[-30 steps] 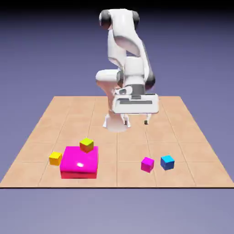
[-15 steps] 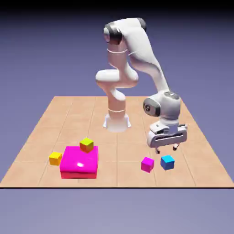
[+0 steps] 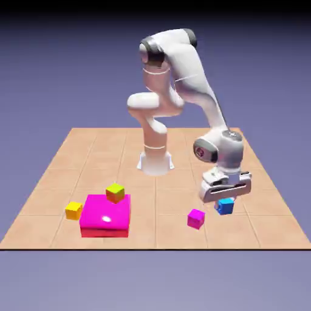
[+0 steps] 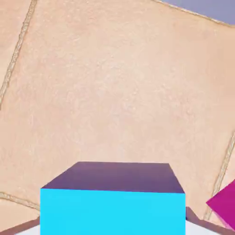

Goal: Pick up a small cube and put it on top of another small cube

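Near the tabletop's front edge, fingers gripping blue cube

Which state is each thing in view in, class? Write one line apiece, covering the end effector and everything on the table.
end effector: closed on the blue cube
blue cube: gripped between the fingertips
magenta cube: ungripped, on the table
yellow-orange cube: on the table, beside the pink block
yellow-green cube: ungripped; on or behind the block, cannot tell
pink block: lying flat
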